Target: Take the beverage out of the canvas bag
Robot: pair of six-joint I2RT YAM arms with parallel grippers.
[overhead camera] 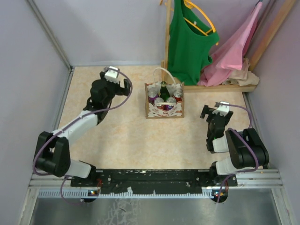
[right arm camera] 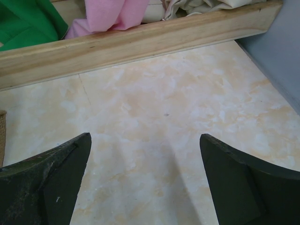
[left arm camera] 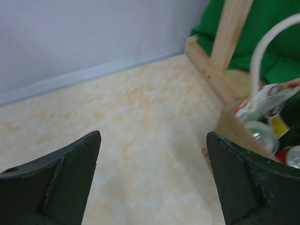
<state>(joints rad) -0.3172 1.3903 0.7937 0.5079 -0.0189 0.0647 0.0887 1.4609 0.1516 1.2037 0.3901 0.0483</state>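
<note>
The canvas bag (overhead camera: 164, 113) stands upright in the middle of the table, white handles up. Inside it are several beverage cans (overhead camera: 159, 103) and a dark green bottle (overhead camera: 163, 88). My left gripper (overhead camera: 128, 87) hovers just left of the bag, open and empty. In the left wrist view the left gripper (left arm camera: 153, 140) has bare table between its fingers, with the bag's side (left arm camera: 234, 131), a handle (left arm camera: 262, 51) and a can top (left arm camera: 260, 133) at the right. To the right of the bag, clear of it, my right gripper (overhead camera: 204, 112) is open and empty over the table (right arm camera: 145, 138).
A wooden rack base (overhead camera: 220, 87) runs along the back right, behind the bag. A green top (overhead camera: 187, 42) and a pink cloth (overhead camera: 232, 51) hang from the rack, and a beige cloth (overhead camera: 243, 75) lies on it. Grey walls enclose the table on three sides.
</note>
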